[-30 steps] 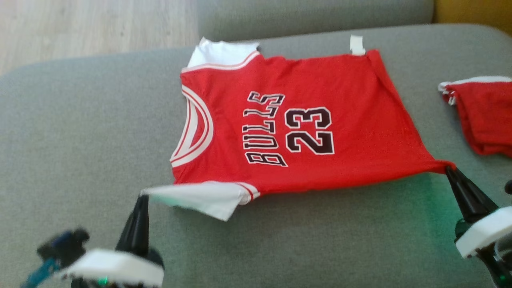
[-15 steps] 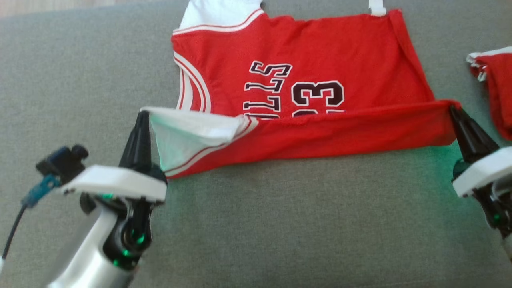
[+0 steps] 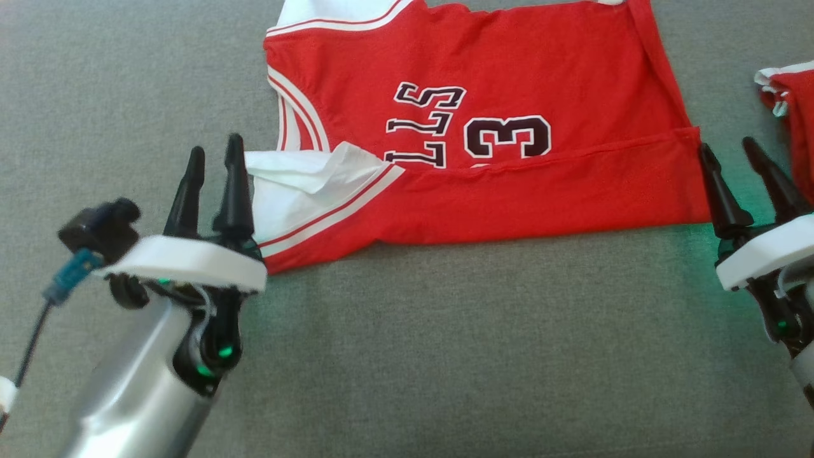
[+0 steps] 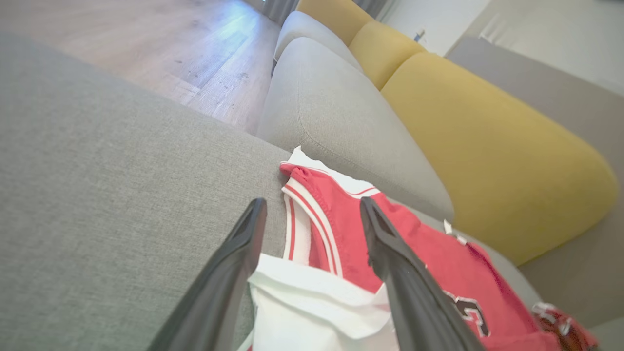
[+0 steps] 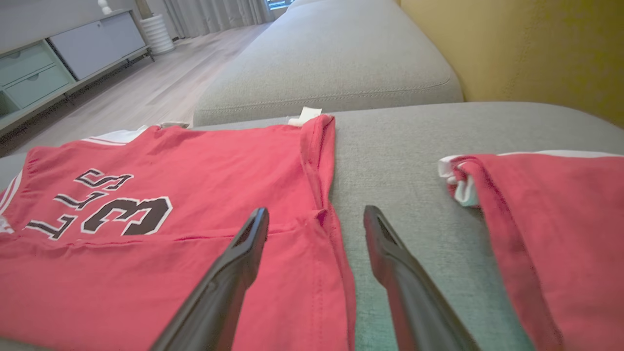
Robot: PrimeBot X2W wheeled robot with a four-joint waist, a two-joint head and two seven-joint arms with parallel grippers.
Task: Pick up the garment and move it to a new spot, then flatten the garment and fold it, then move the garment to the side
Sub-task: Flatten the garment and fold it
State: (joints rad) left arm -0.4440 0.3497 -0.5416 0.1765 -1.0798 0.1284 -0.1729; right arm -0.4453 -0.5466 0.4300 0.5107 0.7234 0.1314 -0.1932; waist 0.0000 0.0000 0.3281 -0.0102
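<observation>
The head view shows the red garment spread on the grey sofa cushion. Its near long edge is folded over onto the front, covering part of the black lettering and number. The left hand stands just beside the white sleeve part at one end of that fold, and the right hand just beside the other end. Both hands have their fingers spread wide and grip nothing.

The garment's far edge is cut off at the top of the head view. The right wrist view takes it in: the garment reaches almost to the cushion's back seam, with a small white tag at its far corner. The right hand sits open over the corner of the fold.

In the left wrist view, the left hand is open, with crumpled white cloth low between its fingers. I cannot tell whether either finger touches the cloth. The striped neckline lies beyond.

A second red garment lies apart on the cushion to the right, partly cut off in the head view. Its white-trimmed edge is plainer in the right wrist view. Around the cushion are yellow backrests, a wooden floor and a pale cabinet with drawers.
</observation>
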